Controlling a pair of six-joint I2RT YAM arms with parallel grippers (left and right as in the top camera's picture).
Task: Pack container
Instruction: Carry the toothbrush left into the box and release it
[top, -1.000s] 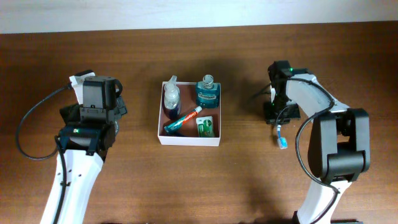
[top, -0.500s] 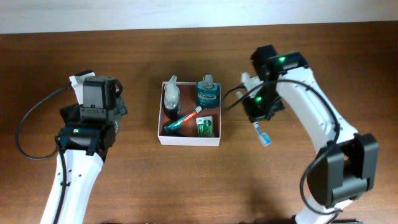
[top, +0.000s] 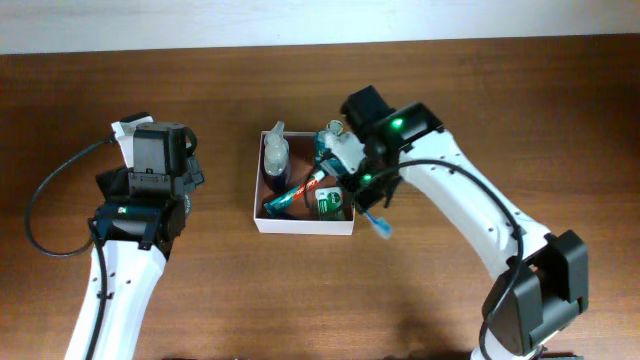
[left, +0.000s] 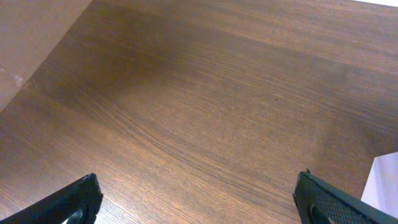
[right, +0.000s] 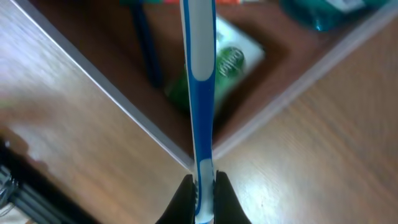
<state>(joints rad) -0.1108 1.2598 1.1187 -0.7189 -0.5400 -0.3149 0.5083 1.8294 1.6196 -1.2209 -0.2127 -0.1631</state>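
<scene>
r gripper (top: 362, 188) clamped tight around the middle of the blue/white toothbrush (right: 199, 74), both ends sticking out past the fingers. container (top: 300, 227) sits mid table btwn the arms. brush hangs over its lower-right corner (overhead view), above the green packet (right: 233, 62), not in yet. already inside: teal mouthwash bottle (top: 326, 155), clear bottle (top: 275, 160), toothpaste tube (top: 295, 193). l gripper (left: 202, 208) jaws wide apart, holding nothing, parked over bare table (left: 217, 93) left of the box, out of the way. vs earlier: r arm has swung in from the table's right side w/ the brush. l arm and box contents same.
</scene>
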